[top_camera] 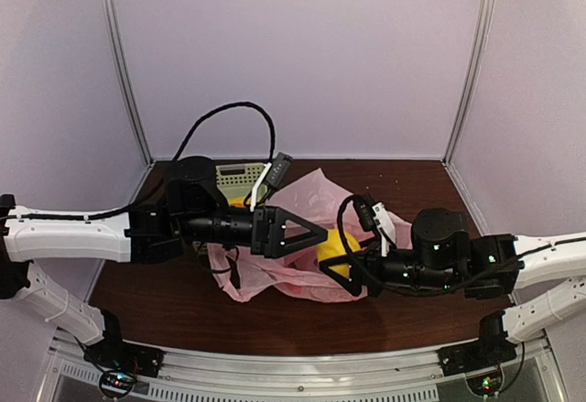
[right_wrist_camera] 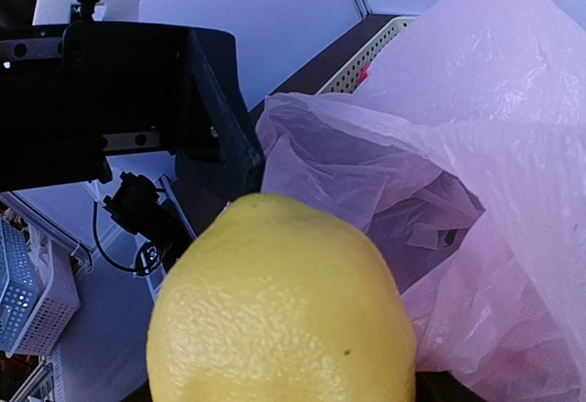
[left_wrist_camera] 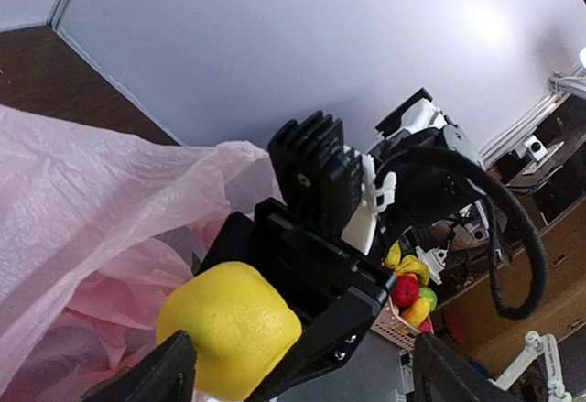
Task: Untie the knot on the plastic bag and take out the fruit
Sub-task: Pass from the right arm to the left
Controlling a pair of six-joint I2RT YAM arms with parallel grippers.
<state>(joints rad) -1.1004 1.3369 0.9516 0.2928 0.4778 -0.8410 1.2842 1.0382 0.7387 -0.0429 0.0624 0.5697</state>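
The left hand (top_camera: 311,233) hangs over the plastic bag (top_camera: 293,272), its fingers (left_wrist_camera: 169,370) spread wide and holding nothing. Behind its arm the pale basket (top_camera: 236,178) is mostly hidden. The bag lies crumpled on the tabletop (top_camera: 183,301); what is inside it cannot be made out. Just off the left fingertips, above the bag's right side, the yellow fruit (top_camera: 330,248) sits clamped in the right hand (top_camera: 341,263), whose fingers partly cover it.

Your white-and-black left arm (top_camera: 73,234) lies level, its black two-finger left end effector (top_camera: 311,233) spread wide. Your right arm (top_camera: 540,255) is level too, right end effector (top_camera: 341,260) clamped on a yellow dimpled fruit (right_wrist_camera: 284,310).
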